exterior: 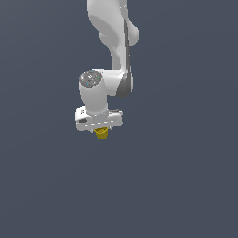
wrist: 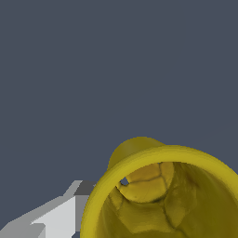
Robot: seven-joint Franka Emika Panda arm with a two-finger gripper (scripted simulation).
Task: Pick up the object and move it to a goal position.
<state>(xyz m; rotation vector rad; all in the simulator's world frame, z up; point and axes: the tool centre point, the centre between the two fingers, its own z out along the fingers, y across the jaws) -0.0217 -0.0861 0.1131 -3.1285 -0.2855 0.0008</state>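
The object is a tiny yellow cup with a round rim and a tapering body. In the exterior view it sits directly under the white gripper, pressed up against the hand, with the fingers hidden around it. In the wrist view the cup fills the near corner, its open rim facing the camera and tilted. One light grey finger lies against the cup's outer wall. The other finger is hidden behind the cup. The gripper looks shut on the cup.
The white arm comes down from the upper middle of the exterior view. Everything around it is a plain dark grey-blue surface with no other objects or marker showing.
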